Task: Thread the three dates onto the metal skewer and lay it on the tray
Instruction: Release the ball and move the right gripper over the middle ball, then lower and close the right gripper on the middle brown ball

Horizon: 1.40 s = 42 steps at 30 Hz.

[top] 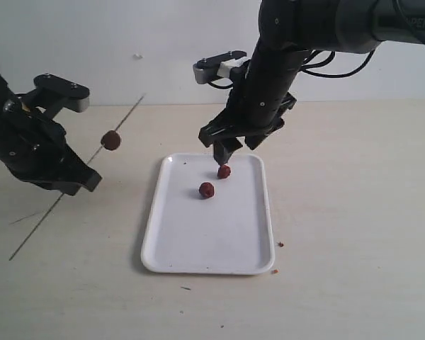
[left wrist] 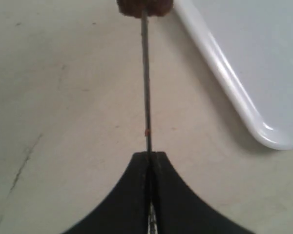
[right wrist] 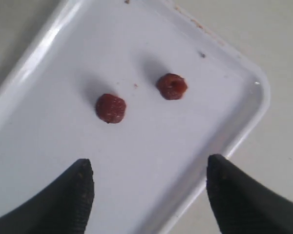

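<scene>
1 date on the skewer, 2 more on the tray
left gripper clamped tight on the skewer, left of tray. right gripper wide open, hovering over the other dates at tray's far end.

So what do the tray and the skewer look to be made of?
The tray: likely glossy white plastic or melamine, going by the bright highlights on its rim. The skewer: seems grey metal, a thin straight rod with a dull sheen.
</scene>
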### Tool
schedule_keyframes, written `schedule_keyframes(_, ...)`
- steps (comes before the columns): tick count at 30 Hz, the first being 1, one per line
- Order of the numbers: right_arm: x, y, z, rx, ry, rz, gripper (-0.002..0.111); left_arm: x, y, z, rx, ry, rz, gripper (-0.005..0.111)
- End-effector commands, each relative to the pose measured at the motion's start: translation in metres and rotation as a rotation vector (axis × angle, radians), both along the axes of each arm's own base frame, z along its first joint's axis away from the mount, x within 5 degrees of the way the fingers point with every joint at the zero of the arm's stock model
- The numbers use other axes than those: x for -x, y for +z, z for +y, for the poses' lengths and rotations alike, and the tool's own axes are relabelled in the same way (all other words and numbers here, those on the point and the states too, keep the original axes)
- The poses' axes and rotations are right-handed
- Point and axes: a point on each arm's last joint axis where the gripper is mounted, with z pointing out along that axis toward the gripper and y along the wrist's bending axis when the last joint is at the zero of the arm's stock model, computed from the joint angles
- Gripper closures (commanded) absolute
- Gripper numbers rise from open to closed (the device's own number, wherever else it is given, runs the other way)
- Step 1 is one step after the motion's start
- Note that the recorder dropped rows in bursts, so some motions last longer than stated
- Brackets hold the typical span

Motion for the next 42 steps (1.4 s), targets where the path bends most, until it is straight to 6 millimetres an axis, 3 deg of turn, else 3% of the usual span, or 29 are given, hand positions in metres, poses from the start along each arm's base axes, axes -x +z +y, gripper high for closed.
schedule_keyframes(1, 0.001, 0.001, 0.006, -0.042, 0.047, 0.003, 0.047, -0.009, 0.005, 0.026, 0.012, 0.117, -0.008, 0.107)
schedule_keyframes(7, 0.000, -0.015, 0.012, -0.013, 0.048, 0.191, 0.048, -0.011, 0.005, 0.031, 0.019, 0.137, -0.012, 0.107)
schedule_keyframes(11, -0.014, -0.021, 0.045, -0.011, 0.035, 0.174, 0.048, -0.011, 0.005, 0.031, 0.019, 0.137, -0.012, 0.107)
schedule_keyframes(15, -0.022, -0.023, 0.062, 0.032, 0.018, 0.117, 0.048, -0.012, 0.005, 0.031, 0.021, 0.138, -0.020, 0.107)
schedule_keyframes(21, -0.029, -0.040, 0.065, 0.047, -0.047, 0.132, 0.053, -0.012, 0.005, 0.031, 0.023, 0.138, -0.027, 0.107)
schedule_keyframes(33, -0.031, -0.048, 0.062, 0.075, -0.051, 0.137, 0.053, -0.013, 0.006, 0.030, 0.034, 0.144, -0.030, 0.107)
schedule_keyframes(42, -0.032, -0.073, 0.062, 0.100, -0.053, 0.179, 0.053, -0.013, 0.006, 0.030, 0.040, 0.148, -0.028, 0.107)
